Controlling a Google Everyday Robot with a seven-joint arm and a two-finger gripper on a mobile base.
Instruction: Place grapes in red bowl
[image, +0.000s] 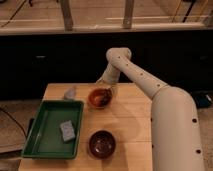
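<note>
The red bowl (96, 98) stands on the wooden table (127, 117), at its far middle. My gripper (106, 91) hangs right over the bowl's right half, at the end of the white arm that reaches in from the right. A dark clump, the grapes (103, 100), shows inside the bowl just under the gripper. I cannot tell whether the gripper still touches the grapes.
A darker maroon bowl (102, 144) stands near the table's front edge. A green tray (47, 145) on the left holds a grey sponge (67, 130). A small grey object (69, 93) lies at the table's far left. A dark counter with a window runs behind the table.
</note>
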